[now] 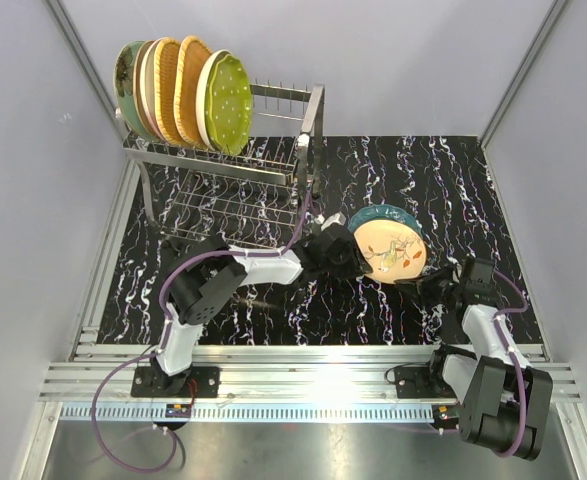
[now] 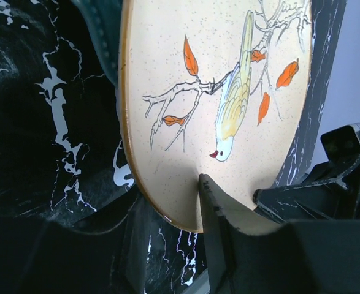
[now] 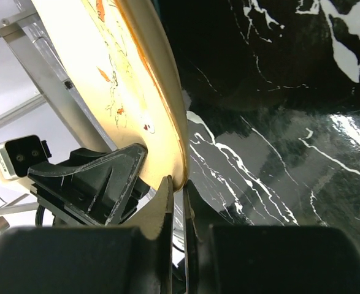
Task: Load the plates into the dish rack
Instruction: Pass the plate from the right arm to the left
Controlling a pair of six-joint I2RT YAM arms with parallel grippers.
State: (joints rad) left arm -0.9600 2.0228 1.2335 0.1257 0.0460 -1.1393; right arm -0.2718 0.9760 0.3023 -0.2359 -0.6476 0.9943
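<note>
The round beige speckled plate [image 1: 393,252], painted with a yellow bird on a bare branch with orange leaves, lies face up at about 3 o'clock from the middle of your black, white-veined table [image 1: 433,170]. A dark teal plate [image 1: 378,212] sits right under it, with only its rim showing at the top. Your right gripper [image 3: 178,197] pinches the beige plate's rim at 5 o'clock. Your left gripper [image 2: 161,197] straddles the rim at 9 o'clock, one finger against the painted face; you cannot tell whether it clamps. The silver wire dish rack [image 1: 311,125] stands at 10 o'clock, with a row of upright plates [image 1: 188,90] in its top tier.
</note>
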